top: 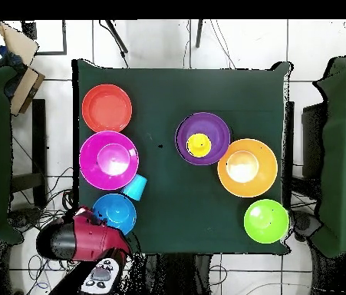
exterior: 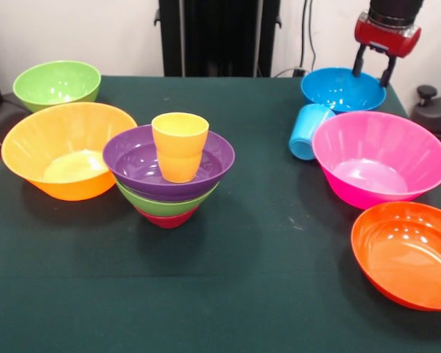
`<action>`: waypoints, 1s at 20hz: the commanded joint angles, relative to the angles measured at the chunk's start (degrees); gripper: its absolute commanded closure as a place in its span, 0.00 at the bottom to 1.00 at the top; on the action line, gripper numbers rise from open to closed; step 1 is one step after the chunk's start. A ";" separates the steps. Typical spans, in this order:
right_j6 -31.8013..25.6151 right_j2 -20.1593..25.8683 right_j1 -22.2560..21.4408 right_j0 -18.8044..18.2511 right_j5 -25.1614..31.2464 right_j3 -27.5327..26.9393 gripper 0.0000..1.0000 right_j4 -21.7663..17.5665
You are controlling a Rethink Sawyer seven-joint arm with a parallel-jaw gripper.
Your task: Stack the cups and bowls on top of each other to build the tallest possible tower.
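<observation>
**Q:** Where is your claw right now, and what is it doing?

**A:** My claw (exterior: 375, 68) hangs over the far rim of the blue bowl (exterior: 343, 90), at the table's corner. The two dark fingers (exterior: 359, 60) stand apart with nothing between them, so it is released and carries nothing.

**Q:** And the tower?

**A:** It stands near the middle of the dark green table (exterior: 228, 294). A small crimson bowl (exterior: 166, 218) is at the bottom, a green bowl (exterior: 165, 200) nested in it, a purple bowl (exterior: 143, 158) on top of that, and the yellow-orange cup (exterior: 179, 145) upright inside the purple one. From above I see only the purple rim with the yellow cup at its centre.

**Q:** What about the other cup?

**A:** The light blue cup (exterior: 308, 131) lies on its side between the blue bowl and the large pink bowl (exterior: 380, 158), touching or nearly touching both.

**Q:** The rest of the bowls?

**A:** The red-orange bowl (exterior: 408, 254) sits just beside the pink one, toward the camera. The large orange bowl (exterior: 66, 149) is right beside the tower, with the second green bowl (exterior: 56, 84) just behind it
</observation>
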 commanded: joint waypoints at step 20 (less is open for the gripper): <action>6.63 6.50 8.08 -1.22 -5.86 -7.69 0.00 -1.39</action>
